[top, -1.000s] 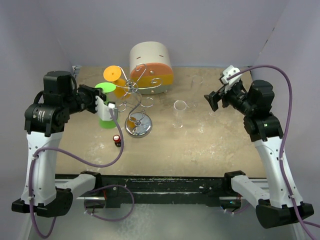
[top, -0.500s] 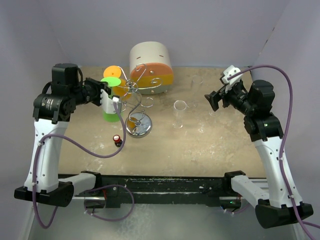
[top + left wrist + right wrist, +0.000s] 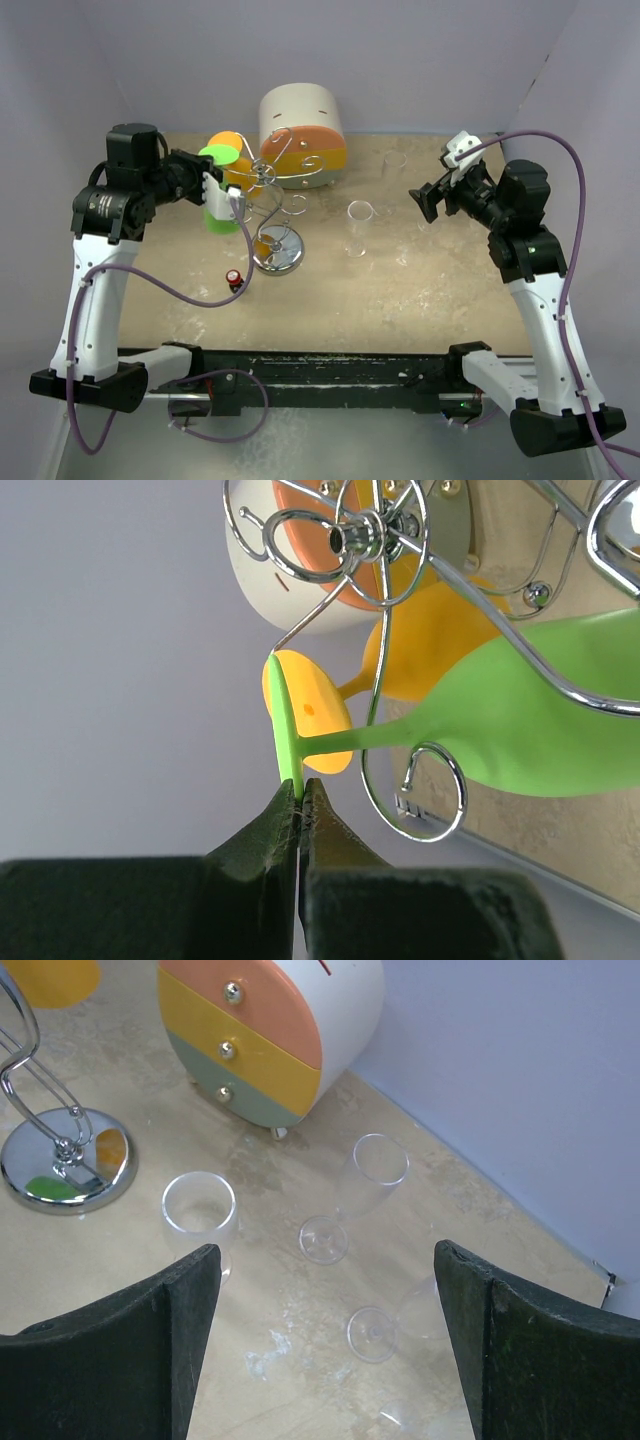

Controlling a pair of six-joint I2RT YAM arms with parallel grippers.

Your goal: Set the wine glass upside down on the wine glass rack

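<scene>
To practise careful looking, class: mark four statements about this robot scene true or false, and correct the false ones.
1. The left gripper is shut on the foot of the green wine glass. True.
2. The right gripper grips a clear glass. False: it is open and empty, and the clear glasses stand on the table beyond its fingers.
3. The green wine glass stands among the clear glasses. False: it is at the wine glass rack, with the rack's wire arms crossing in front of it in the left wrist view.
4. The round white drum has three drawer fronts in different colours. True.
</scene>
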